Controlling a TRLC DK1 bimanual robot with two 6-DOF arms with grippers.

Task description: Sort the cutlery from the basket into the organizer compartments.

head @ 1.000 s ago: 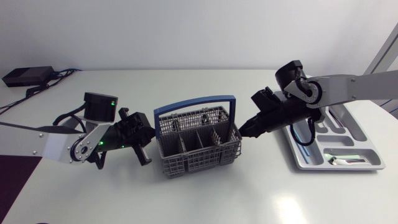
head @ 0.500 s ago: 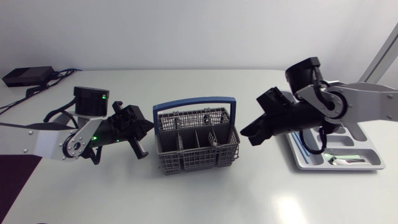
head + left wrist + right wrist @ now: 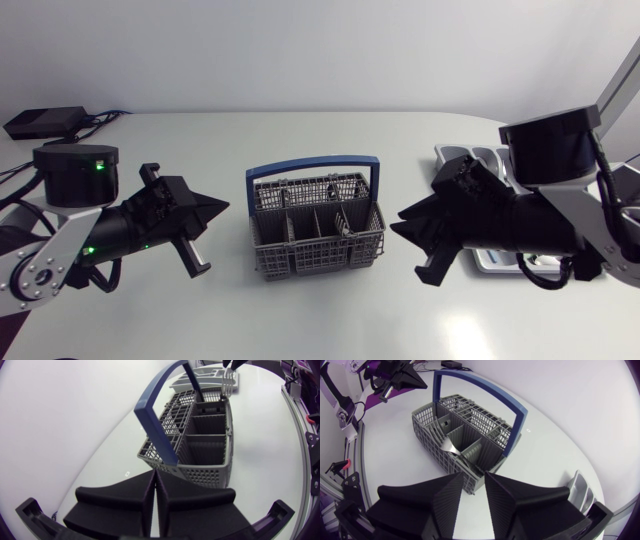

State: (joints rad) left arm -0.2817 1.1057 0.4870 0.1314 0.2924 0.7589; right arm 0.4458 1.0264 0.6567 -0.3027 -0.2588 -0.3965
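Note:
The grey wire cutlery basket (image 3: 318, 238) with a blue handle (image 3: 312, 162) stands mid-table. A fork (image 3: 227, 381) stands tines up in its end compartment nearest the organizer, and a silver piece (image 3: 451, 445) lies in a compartment on that side. My left gripper (image 3: 220, 207) hovers off the basket's left end, shut on nothing. My right gripper (image 3: 398, 221) hangs off the basket's right end, open, with a narrow empty gap between its fingers (image 3: 445, 497). The grey organizer (image 3: 457, 155) lies at the right, mostly hidden behind my right arm.
A black box with cables (image 3: 42, 122) sits at the table's back left corner. Bare white tabletop (image 3: 310, 320) lies in front of the basket. My left gripper (image 3: 402, 375) shows beyond the basket in the right wrist view.
Both arms have drawn back from the basket's ends, the left one leftward and the right one rightward. The right gripper's fingers have parted slightly. The basket has shifted slightly.

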